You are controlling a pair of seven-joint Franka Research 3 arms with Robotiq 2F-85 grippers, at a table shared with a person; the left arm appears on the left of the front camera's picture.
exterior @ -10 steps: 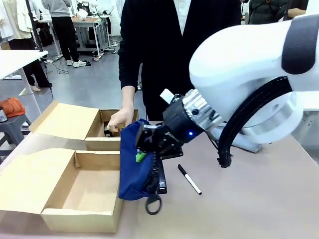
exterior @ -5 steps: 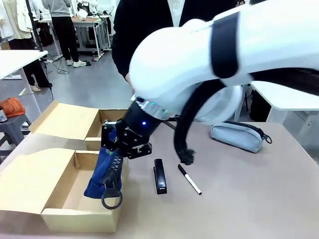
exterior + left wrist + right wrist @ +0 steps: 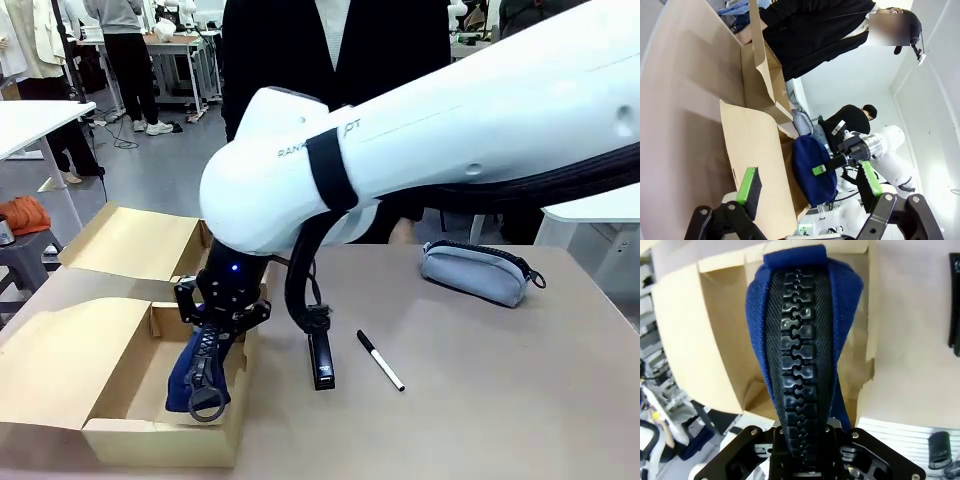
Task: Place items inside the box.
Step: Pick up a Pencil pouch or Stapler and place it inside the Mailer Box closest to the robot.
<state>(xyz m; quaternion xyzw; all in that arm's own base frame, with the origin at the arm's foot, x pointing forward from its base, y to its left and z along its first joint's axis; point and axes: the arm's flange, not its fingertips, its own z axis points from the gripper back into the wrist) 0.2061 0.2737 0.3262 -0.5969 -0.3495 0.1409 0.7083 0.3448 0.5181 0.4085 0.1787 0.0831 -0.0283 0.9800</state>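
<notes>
Front view, right pincer: clamped tight on the upper end of the navy pouch, pointing straight down over the box.
Right wrist view, grip: the right pincer has its jaws pressed onto the navy pouch; the black zipper faces the camera, and the box lies open below.
Right arm: comes in from the picture's right and reaches across the middle to the robot's left side, with the wrist bent down above the box's right wall.
Navy pouch: hangs upright from the pincer, its lower end and black pull loop inside the box near the right front corner. I cannot tell whether it touches the box floor.
Left wrist view, left pincer: fingers spread wide, holding and touching nothing.
Left arm: low beside a cardboard flap, facing the navy pouch and the right pincer.
Stapler: black, flat on the desk, just right of the box.
Marker: white with a black cap, lying near the stapler but apart from it.
Grey pouch: on the far right part of the desk, well apart from the box.
Second box: open, behind the first.
Person: stands at the far side in a dark top.
</notes>
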